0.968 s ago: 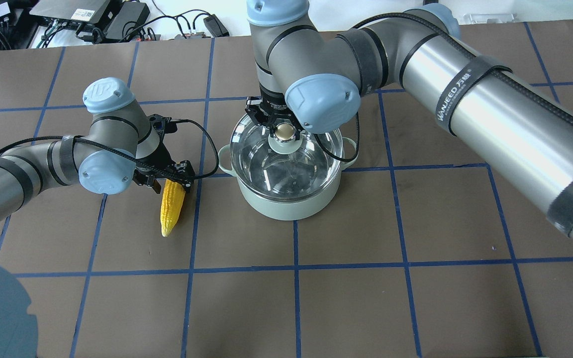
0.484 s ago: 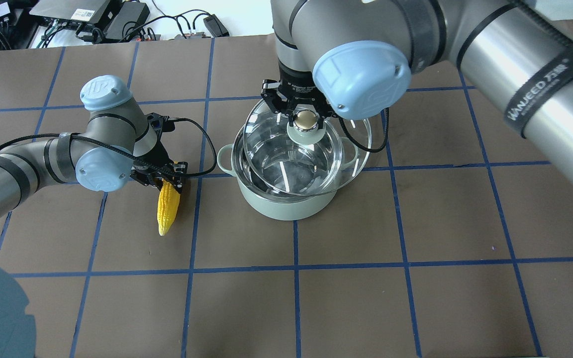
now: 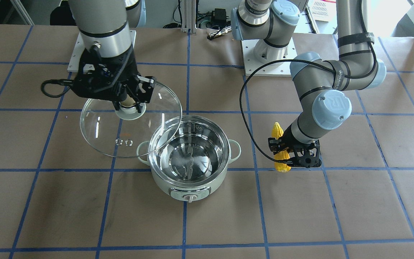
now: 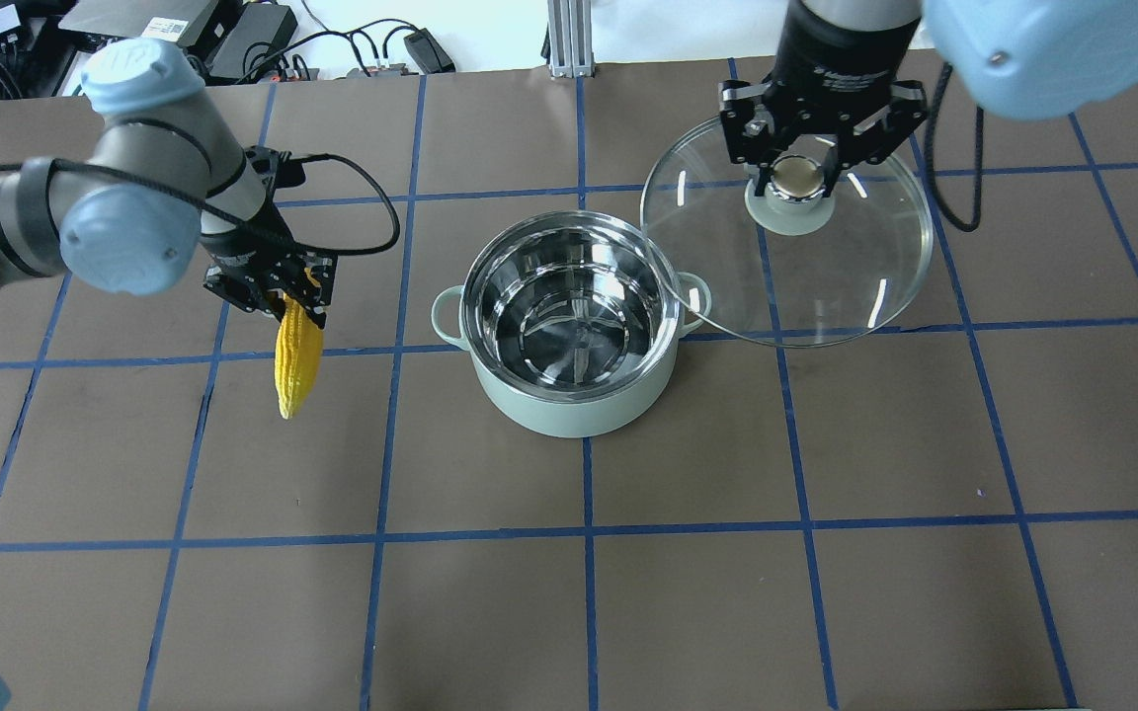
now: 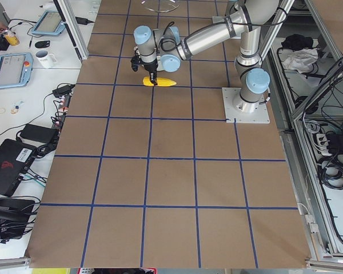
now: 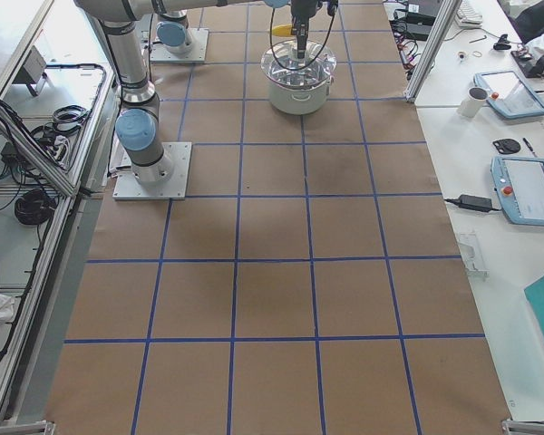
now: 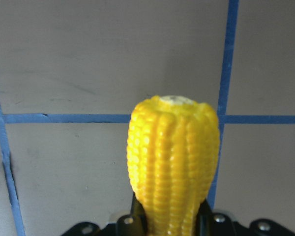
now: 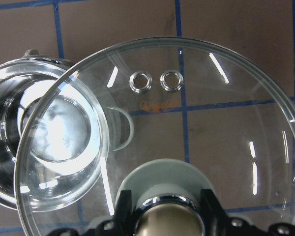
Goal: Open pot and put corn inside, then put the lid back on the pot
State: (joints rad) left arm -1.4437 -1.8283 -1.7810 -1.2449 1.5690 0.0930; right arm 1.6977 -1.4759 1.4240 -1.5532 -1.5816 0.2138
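Surface: the brown papered surface [image 4: 727, 592] with its blue tape grid is carrying the pot [image 4: 569, 410] near its middle, mouth uncovered, steel inside empty.
Right tool: the right tool [image 4: 794, 180] is clamping the knob of the lid [image 4: 855, 286], holding it in the air at the pot's right.
Left tool: the left tool [image 4: 284, 301] is pinching the corn [image 4: 294, 365] near its thick end, well left of the pot.
Step in hand: I'd say the corn is going in next.
Doing it well: carrying it over the rim, tilting it tip-down, lowering before letting go.
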